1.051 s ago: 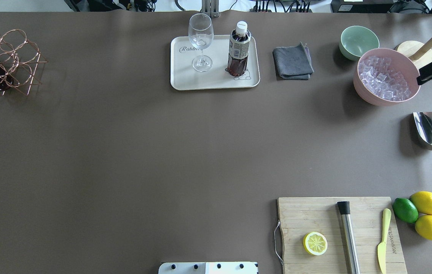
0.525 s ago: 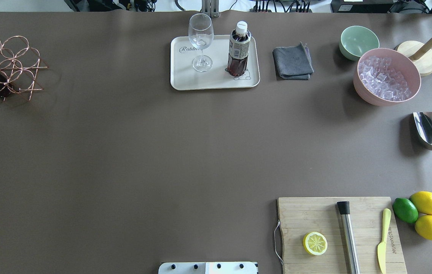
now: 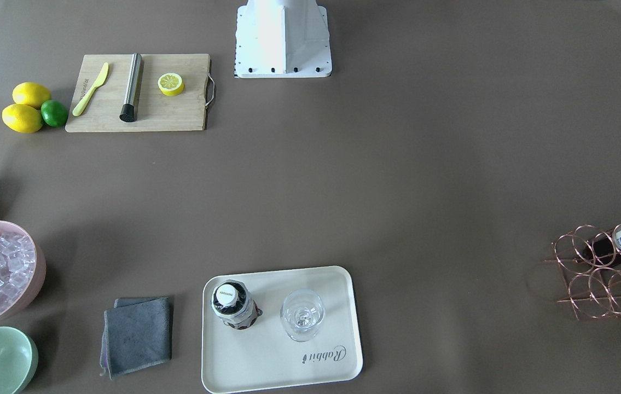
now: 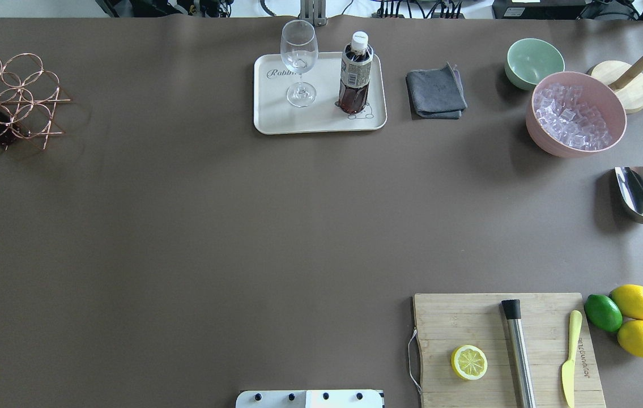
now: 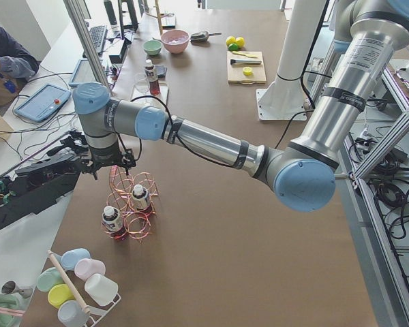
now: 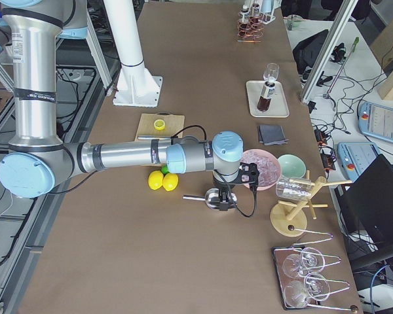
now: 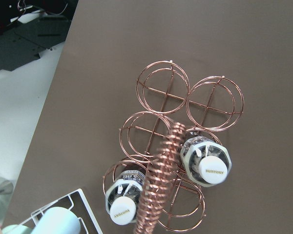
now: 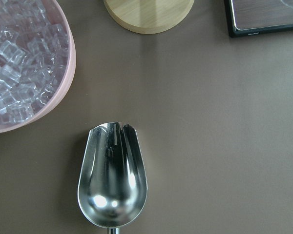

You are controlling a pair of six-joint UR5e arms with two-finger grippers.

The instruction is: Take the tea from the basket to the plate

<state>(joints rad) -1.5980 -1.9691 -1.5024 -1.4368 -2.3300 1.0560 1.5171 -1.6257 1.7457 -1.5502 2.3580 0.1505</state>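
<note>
One tea bottle (image 4: 355, 73) stands upright on the cream plate (image 4: 267, 122), beside a wine glass (image 4: 299, 62); it also shows in the front view (image 3: 233, 303). The copper wire basket (image 4: 12, 96) sits at the table's far left and holds two more tea bottles (image 7: 209, 163) (image 7: 122, 204). In the exterior left view my left gripper (image 5: 108, 163) hangs just above the basket (image 5: 133, 204); it is open. In the exterior right view my right gripper (image 6: 224, 201) hovers over the metal scoop (image 8: 112, 180); it is open too.
A grey cloth (image 4: 435, 93), a mint bowl (image 4: 534, 61) and a pink bowl of ice (image 4: 576, 113) stand right of the plate. A cutting board (image 4: 468, 317) with a lemon half, muddler and knife lies front right, beside lemons and a lime.
My right gripper has left the right edge of the overhead view. The basket has shifted a little and settled; the bottle in it sits lower in the view.
</note>
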